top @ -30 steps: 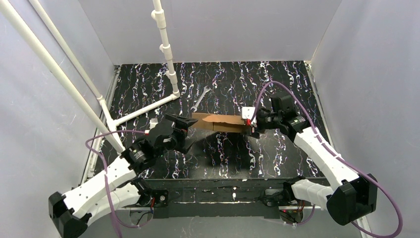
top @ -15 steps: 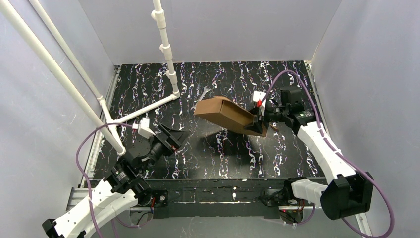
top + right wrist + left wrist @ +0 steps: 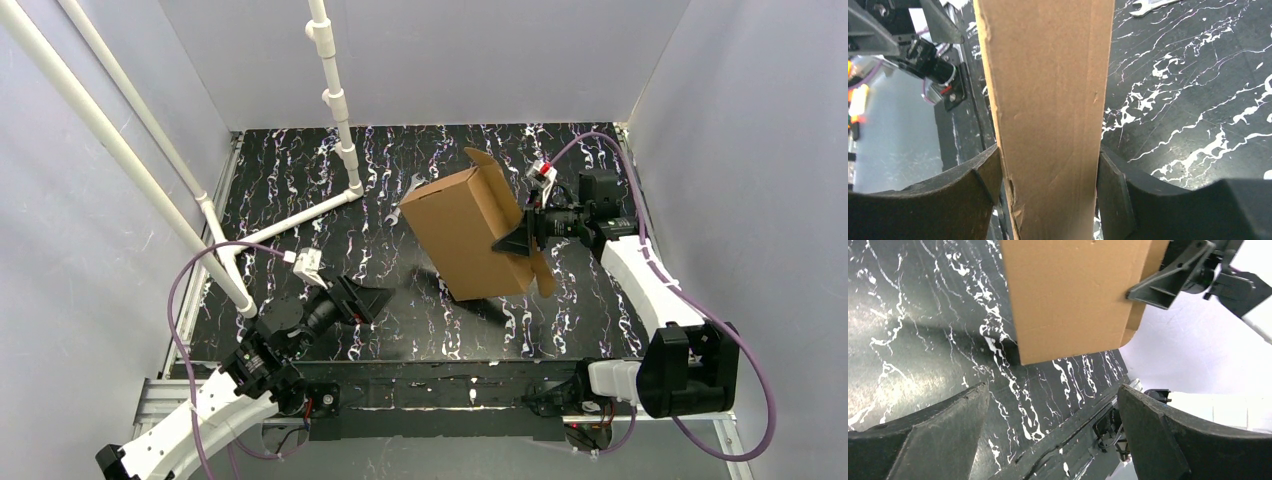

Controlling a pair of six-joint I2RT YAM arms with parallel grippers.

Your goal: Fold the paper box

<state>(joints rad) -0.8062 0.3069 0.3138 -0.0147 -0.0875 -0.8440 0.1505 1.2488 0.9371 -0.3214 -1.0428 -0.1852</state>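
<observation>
Since 1 s ago: paper box point(image 3: 465, 232) turned from edge-on to broad face toward camera. Left gripper point(image 3: 365, 298) drawn back near-left, jaws wide, empty. Right gripper point(image 3: 512, 242) clamps box's right edge, arm reaching forward. Box above mid-table point(image 3: 600, 170), lower corner near surface, contact unclear. Wrench point(image 3: 404, 196) just behind box; open table between box and left gripper.

The paper box point(image 3: 460, 230) was held over the table point(image 3: 300, 180) by the right gripper point(image 3: 510, 243) at its right edge. The left gripper point(image 3: 375, 300) was found well apart, near-left; a wrench point(image 3: 411, 187) was seen behind the box.
</observation>
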